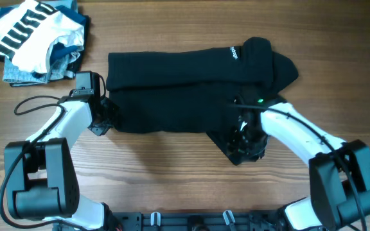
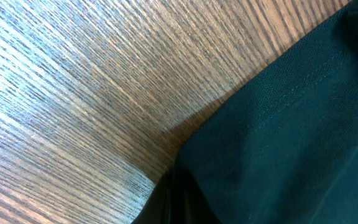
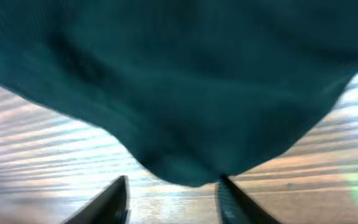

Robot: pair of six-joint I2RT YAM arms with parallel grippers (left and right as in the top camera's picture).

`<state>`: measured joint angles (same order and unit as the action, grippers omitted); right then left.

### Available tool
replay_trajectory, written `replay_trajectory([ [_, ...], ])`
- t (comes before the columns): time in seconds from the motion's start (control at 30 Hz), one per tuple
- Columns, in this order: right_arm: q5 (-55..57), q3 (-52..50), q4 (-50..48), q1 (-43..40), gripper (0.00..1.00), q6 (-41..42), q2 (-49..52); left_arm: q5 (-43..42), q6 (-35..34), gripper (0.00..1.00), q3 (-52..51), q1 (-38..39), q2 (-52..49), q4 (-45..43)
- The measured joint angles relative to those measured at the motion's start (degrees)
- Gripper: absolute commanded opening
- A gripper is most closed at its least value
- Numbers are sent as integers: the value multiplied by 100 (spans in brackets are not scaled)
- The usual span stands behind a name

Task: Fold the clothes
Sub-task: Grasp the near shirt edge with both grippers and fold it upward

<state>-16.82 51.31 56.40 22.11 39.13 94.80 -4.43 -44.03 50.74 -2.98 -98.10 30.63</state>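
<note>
Black soft shirt (image 1: 172, 86), oblong, on woodgrain table (image 1: 172, 25); right gripper (image 3: 173, 186) parted, unclamped; left gripper (image 1: 108, 119) shut.

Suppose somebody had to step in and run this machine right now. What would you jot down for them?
Left end effector: at the black shirt's left edge; shut.
Right end effector: open, at the shirt's near right corner.
Shirt: across the table, apparently folded lengthwise into a long band.
Left: tuck the corner that sticks out, then probably fold the band shorter.
Pile of other garments: far left, apart from the shirt.
</note>
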Motion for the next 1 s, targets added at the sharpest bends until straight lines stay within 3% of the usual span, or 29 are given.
replay_trajectory([
  [0.23,389,-136,-31,260,62,404,0,0,0,4,0,-4,0,0],
  [0.3,586,-264,-179,260,59,553,0,0,0,4,0,-4,-2,-2],
  [0.33,640,-391,-341,260,48,599,0,0,0,4,2,-4,-4,0],
  [0.4,636,-490,-476,262,4,645,-4,0,0,4,2,-4,-4,0],
  [0.57,623,-476,-605,249,4,647,-33,-39,28,4,31,-4,-2,120],
  [0.7,682,83,308,-223,4,256,-361,-175,411,4,52,-4,227,1099],
  [0.9,682,581,1790,-968,4,-181,-2033,-188,1036,4,190,-2,1967,2282],
  [1.0,691,627,1939,-1108,4,-345,-2636,9,1102,4,195,-2,2433,2507],
])
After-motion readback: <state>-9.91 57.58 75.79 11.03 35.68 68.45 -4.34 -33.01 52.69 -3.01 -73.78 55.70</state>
